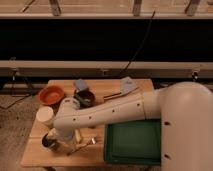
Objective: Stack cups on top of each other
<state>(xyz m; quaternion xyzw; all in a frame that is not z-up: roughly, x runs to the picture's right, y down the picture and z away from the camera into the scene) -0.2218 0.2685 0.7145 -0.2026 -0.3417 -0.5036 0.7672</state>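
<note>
Single arm reached from the right across the worktop [37,152] toward its front-left corner. The hand [56,141] sat low there, at the end of the white forearm, directly over or around the metal cup [48,141]. The wrist hid most of the hand; from what showed, it stood wide, nothing lifted in it. Whether the jaws already bracketed the metal cup or sat just beside it could not be told.

Key relation: metal cup lay at the hand itself, peeking out on its left side, upright, mouth up as far as visible. White cup [44,116] stood just behind it, toward the worktop's back, near but apart from it. So the nearest stacking partner was a short move away from the camera. Judgement: the step in hand was the grasp of the metal cup; next move would call for closing, a straight lift, then a carry back over the white cup.

Count of cups seen: two for certain, metal and white. A pale rounded shape by the elbow, next to the dark bowl [84,97], might have been the green one; too hidden to say.

Others: one orange bowl [51,94] back left, one dark bowl beside it, one green tray [134,141] front right, a utensil [86,144] lying just right of the hand.
</note>
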